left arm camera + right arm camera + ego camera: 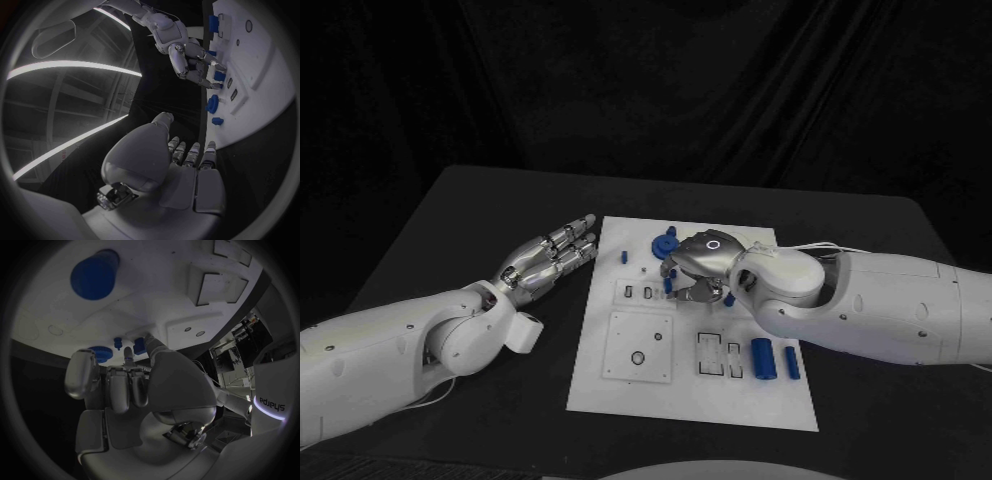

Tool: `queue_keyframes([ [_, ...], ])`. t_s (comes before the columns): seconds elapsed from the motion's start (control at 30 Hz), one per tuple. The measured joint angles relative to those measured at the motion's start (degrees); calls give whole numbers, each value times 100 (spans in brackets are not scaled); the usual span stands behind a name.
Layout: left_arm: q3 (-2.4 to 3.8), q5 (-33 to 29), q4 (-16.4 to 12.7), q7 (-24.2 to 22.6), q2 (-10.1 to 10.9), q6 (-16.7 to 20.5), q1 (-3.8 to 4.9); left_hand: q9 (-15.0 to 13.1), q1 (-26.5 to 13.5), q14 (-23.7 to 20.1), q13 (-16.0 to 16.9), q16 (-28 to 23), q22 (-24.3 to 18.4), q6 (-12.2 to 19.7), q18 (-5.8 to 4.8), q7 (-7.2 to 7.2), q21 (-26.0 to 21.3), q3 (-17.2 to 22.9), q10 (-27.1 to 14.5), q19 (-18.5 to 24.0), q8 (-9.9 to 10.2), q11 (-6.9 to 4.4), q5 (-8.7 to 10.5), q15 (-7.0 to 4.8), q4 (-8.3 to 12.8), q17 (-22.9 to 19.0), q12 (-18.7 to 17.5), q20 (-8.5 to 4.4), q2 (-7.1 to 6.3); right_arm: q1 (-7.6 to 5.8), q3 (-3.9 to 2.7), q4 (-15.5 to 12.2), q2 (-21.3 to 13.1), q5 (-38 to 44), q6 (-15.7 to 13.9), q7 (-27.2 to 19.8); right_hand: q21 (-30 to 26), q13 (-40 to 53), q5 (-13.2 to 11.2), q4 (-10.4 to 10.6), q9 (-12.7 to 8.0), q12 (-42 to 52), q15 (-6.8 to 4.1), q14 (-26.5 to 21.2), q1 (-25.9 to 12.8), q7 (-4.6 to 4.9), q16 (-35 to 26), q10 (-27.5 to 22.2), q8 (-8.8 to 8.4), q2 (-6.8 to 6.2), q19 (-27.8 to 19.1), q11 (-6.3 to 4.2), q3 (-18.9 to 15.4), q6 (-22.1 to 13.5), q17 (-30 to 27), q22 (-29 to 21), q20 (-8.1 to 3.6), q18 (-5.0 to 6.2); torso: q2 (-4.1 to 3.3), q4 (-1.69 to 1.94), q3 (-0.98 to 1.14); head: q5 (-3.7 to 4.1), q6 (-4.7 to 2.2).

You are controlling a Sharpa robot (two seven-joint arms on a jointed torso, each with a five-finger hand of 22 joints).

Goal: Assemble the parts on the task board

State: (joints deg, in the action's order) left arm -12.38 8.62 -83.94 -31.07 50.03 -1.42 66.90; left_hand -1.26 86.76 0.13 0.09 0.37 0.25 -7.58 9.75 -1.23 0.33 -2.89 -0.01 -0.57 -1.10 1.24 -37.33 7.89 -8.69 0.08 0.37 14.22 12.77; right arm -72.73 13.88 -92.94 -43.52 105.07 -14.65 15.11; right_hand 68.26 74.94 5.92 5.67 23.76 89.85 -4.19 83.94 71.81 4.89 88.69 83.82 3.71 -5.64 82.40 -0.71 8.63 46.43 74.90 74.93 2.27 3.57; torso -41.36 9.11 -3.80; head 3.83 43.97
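Currently the task board (635, 385) lies mid-tabletop (459, 215), carrying small blue parts (763, 358): two cylinders by its near right edge, others toward its far end. They appear light, rigid and smooth, best pinched across the sides. The right hand (701, 268) is curled down over the board's far middle; whether it grips a part cannot be told. The left hand (550, 256) hovers open just left of the board.

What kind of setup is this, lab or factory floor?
Most likely a robot lab test bench: a black table against black curtains, a white task board with small blue parts, and the left hand and right hand over it.
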Motion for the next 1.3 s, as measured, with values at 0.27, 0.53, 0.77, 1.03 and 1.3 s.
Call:
queue_keyframes([
  [0.27, 0, 0, 7, 8, 3, 0, -10, 0, 0, 0, 1, 0, 3, 0, 0, 0, 0, 0, 0, 0, 0, 0, 0, 0, 0, 1, 0, 0, 0, 8, 8, -7, -90, -2, -128, -30, -37, 0, -25, 89, -281, 0, 0, 0, 86, -9, -35, 0, 0, -86, 0, 0, -98, -439, 0, -1, 0, 0, 0, 1, 0, -15, 9],
  [0.53, 0, 0, 7, 11, 17, 3, -22, 0, 0, -21, 1, 0, 5, 0, 0, 0, 0, 1, 0, 0, 0, 0, 0, 20, 1, -1, 0, 0, 0, 26, 30, -142, -329, -2, -592, -198, -114, -1, -26, 535, -823, 0, 0, 0, 311, -47, -67, 0, 0, -311, -20, 0, -129, -1180, 0, -1, 20, -1, 1, 1, 2, -8, -25],
  [0.77, 1, 0, -91, -28, 133, 87, -20, 0, -75, -10, -2, 0, 32, -26, 0, -57, 30, 47, -2, -54, 0, 124, 261, 95, 192, -3, 0, 158, -153, -154, 29, -589, -882, -11, -1175, -375, -138, -1, -116, 998, -1048, 0, 0, 0, 468, -66, -85, 0, 0, -468, -20, 0, -209, -1281, 0, -2, 20, 0, 3, 1, 4, -18, -68],
  [1.03, 1, 188, -230, -28, 289, 469, 210, 7, -169, -21, -4, 0, 54, 72, 0, 31, 67, -2, 2, -103, 0, 344, 877, 227, 237, -3, 0, 207, -247, -521, 27, -1034, -1691, -62, -1394, -393, -170, -2, -225, 1110, -1240, 0, 0, 0, 527, 24, -129, 14, -34, -527, -40, 13, -279, -1600, 0, -2, 0, -1, 14, 2, 4, -62, -177],
  [1.3, 4, 898, -213, 531, 146, 862, 571, 31, -190, 185, -3, 49, 292, 269, -142, 123, 544, -2, 0, -697, 0, 758, 1877, 515, -102, 47, 0, 269, -373, -618, 32, -1103, -1903, -195, -1441, -425, -131, -2, -212, 1125, -1303, 0, 41, 0, 594, 54, -129, 20, -34, -468, -19, 61, -263, -1605, 3, -2, 20, 0, 48, 21, 8, -19, -231],
])
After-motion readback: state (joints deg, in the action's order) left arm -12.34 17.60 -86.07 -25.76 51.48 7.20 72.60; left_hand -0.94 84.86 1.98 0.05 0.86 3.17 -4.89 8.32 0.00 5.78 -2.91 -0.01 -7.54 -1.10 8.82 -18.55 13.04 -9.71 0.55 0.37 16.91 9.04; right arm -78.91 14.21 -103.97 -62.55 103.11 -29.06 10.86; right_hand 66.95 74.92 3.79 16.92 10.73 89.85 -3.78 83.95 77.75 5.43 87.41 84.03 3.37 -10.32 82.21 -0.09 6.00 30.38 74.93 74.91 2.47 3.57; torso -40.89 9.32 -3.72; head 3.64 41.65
